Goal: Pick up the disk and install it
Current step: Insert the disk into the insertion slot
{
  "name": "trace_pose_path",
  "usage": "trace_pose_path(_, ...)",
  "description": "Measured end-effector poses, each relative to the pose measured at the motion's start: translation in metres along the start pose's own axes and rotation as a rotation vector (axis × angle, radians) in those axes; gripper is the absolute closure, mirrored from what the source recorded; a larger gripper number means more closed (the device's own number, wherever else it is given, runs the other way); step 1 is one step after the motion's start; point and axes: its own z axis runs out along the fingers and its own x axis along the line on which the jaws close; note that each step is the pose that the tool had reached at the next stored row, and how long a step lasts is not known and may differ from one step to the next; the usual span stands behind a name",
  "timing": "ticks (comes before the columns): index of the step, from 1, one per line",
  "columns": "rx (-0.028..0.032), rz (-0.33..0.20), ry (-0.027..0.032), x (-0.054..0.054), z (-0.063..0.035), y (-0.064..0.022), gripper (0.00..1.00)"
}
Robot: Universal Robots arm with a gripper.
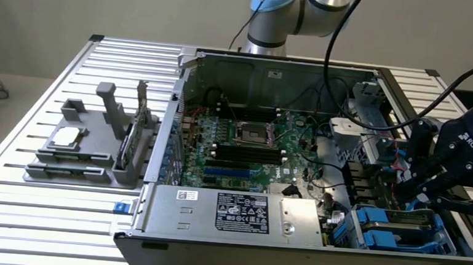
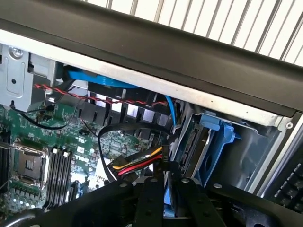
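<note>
The work stands in the install step, as I judge it: the pick-up looks done and the disk [image 1: 388, 227] is already down in the drive bay, at about four o'clock in the exterior view, in the corner of the open computer case [image 1: 257, 61]. Its blue carrier stands in the bay's slot, and the hand [image 1: 414, 196] is beside the bay, at its far side, over the cables. In the wrist view the fingers [image 2: 151, 198] are drawn close together with a thin blue strip pinched between them. I take that strip for a cable's edge, so the hand reads as narrowly closed and gripping a cable or plug beside the bay rather than hovering free. How deep the carrier sits I cannot tell, since the bay walls hide its lower end. The motherboard [image 1: 245, 139] lies at about nine o'clock from the bay. The grey power supply box [image 1: 240, 214] sits along the case wall at about nine o'clock from it. A bundle of red, yellow and black wires [image 2: 137, 165] ends in a black plug just beside the disk's connector edge, and a blue data cable [image 2: 172, 111] runs close by. Seating the disk, in my judgement, calls for a straight push along the slot with the carrier kept square. The loose plug and cable must be kept from being trapped under it.
</note>
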Motion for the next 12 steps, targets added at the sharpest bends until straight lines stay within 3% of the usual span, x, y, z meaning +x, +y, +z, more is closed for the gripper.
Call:
trace_pose_path(2,0.0012,0.020,-0.0079,0.0000,0.0000,0.0000,0.84)
trace_pose_path(7,0.0024,0.053,-0.0174,-0.0002,0.0019,0.0003,0.84)
trace_pose_path(12,0.0000,0.113,-0.0151,-0.0001,0.0018,0.0004,0.84)
